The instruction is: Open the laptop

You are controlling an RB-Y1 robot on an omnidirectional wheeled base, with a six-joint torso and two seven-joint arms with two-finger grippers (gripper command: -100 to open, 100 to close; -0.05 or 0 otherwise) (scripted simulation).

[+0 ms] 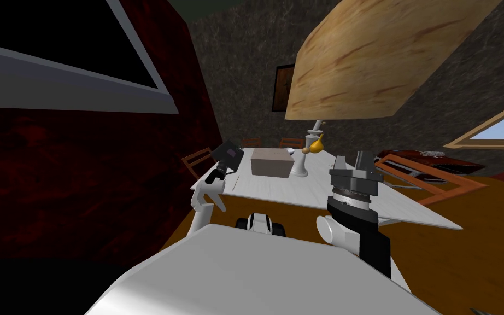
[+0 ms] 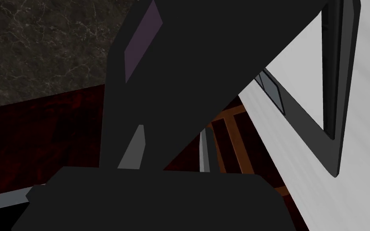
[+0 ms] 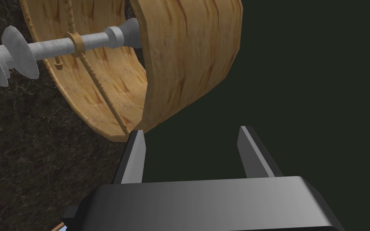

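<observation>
Table (image 1: 267,188), white: laptop (image 1: 230,153) sits at its left edge, dark lid (image 2: 204,48) part-raised. Lid judged thin, stiff, light and smooth, with hinge resistance likely. Best hold is the free edge. Left gripper (image 2: 172,130) pinches the lid between both fingers. Right gripper (image 3: 192,136) idle, fingers apart.

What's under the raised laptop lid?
Beneath the lid, the dark base lies flat on the white table, with a grey-blue panel showing on it. The lid hides the rest of the base toward the hinge.
</observation>
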